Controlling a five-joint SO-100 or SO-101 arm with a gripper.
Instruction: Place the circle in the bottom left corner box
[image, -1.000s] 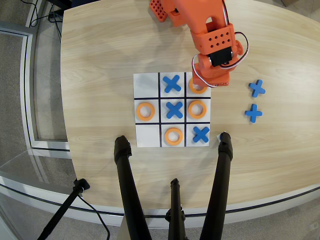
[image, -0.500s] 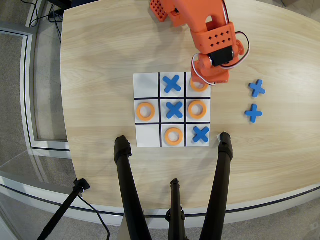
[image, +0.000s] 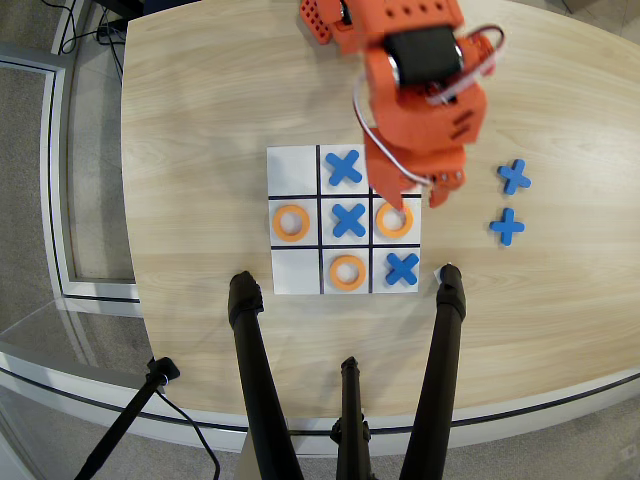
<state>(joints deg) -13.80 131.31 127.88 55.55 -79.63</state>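
- Overhead view: a 3x3 paper grid is seen lying on a wooden table.
- Orange rings are seen in the middle-left cell, the bottom-middle cell and the middle-right cell.
- Blue X pieces are placed in the top-middle, centre and bottom-right cells; two more are set apart on the right.
- The bottom left corner box is shown bare.
- The orange gripper is positioned over the right column, just above the middle-right ring; it is partly open.
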